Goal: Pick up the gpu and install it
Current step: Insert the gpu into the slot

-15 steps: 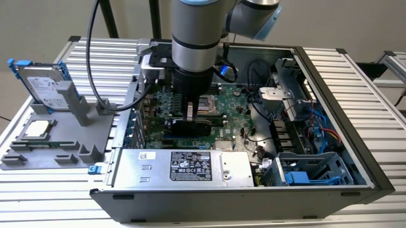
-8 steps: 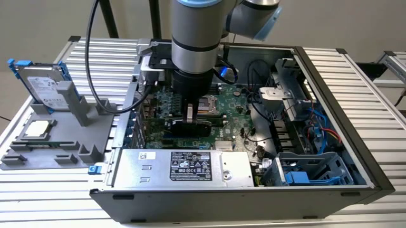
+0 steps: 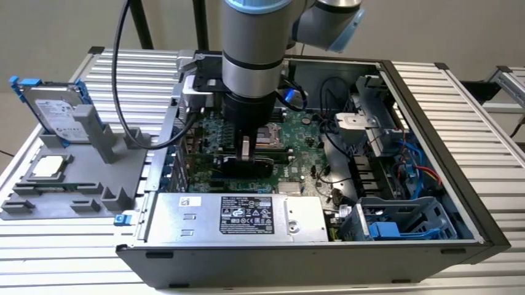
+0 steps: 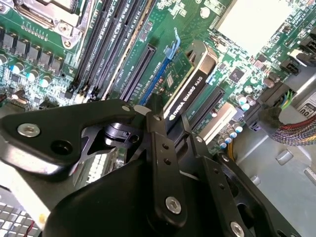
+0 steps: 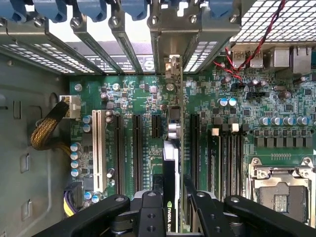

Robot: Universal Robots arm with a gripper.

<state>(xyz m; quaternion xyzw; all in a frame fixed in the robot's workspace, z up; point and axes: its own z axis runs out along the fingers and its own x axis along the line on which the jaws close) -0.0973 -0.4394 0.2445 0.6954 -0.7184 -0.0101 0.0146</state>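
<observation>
The pincer point(image 3: 246, 161) reaches down inside the open computer case point(image 3: 426, 203), its two black fingers point(image 5: 150, 212) closed on the upper edge of the gpu point(image 5: 171, 182), which stands on edge over the green motherboard point(image 5: 133, 94). In the first wrist view the card looks lined up with one of the long black expansion slots point(image 5: 193, 143), its silver bracket end toward the rear slot covers point(image 5: 123, 39) of the case; whether its connector edge is fully seated cannot be told. The card's long axis runs along the slot, from the pincer toward the back wall of the case, with the black shroud face point(image 4: 190, 94) turned sideways in the second wrist view. To do this step well, I judge the card should stay upright and square to the slot, pressed straight down with even force along its length, so the bracket drops into its rear opening and nothing binds against the neighbouring slots.
</observation>
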